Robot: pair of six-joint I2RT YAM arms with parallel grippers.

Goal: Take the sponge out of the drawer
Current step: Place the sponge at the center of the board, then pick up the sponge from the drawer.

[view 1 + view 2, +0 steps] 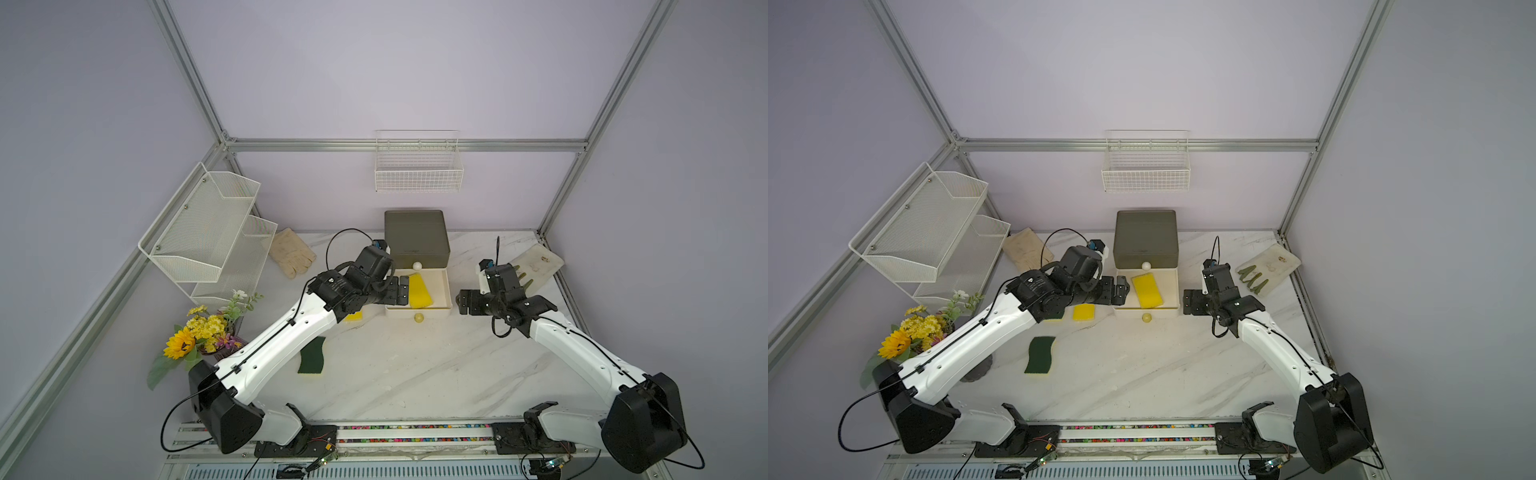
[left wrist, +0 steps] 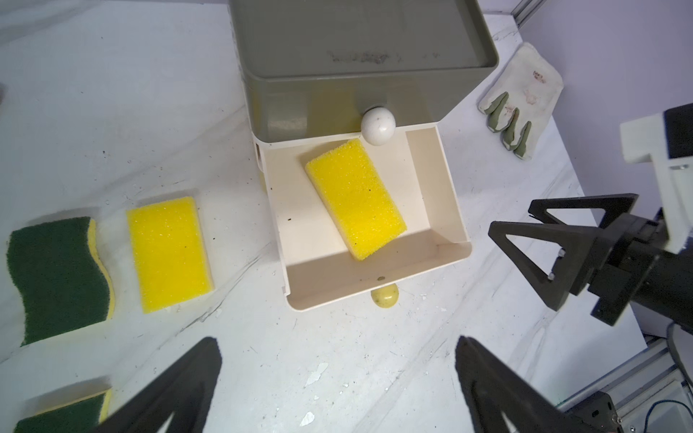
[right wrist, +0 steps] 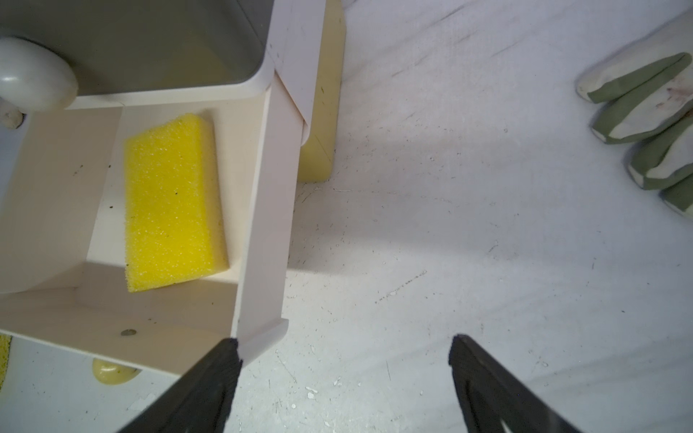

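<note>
White marble desk (image 1: pixel 415 365), cream drawer (image 2: pixel 446 187) open near the back edge, yellow sponge (image 2: pixel 355 198) lying inside it, left gripper (image 2: pixel 335 341) and right gripper (image 3: pixel 343 339) both spread wide, empty.

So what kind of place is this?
Probably a lab test cell staged like a kitchen corner: an aluminium frame encloses a marble-look tabletop, with a wall-hung wire basket and a sponge in a drawer.

sponge (image 2: pixel 355 198): yellow, flat, askew | in open cream drawer (image 2: pixel 446 195)
</note>
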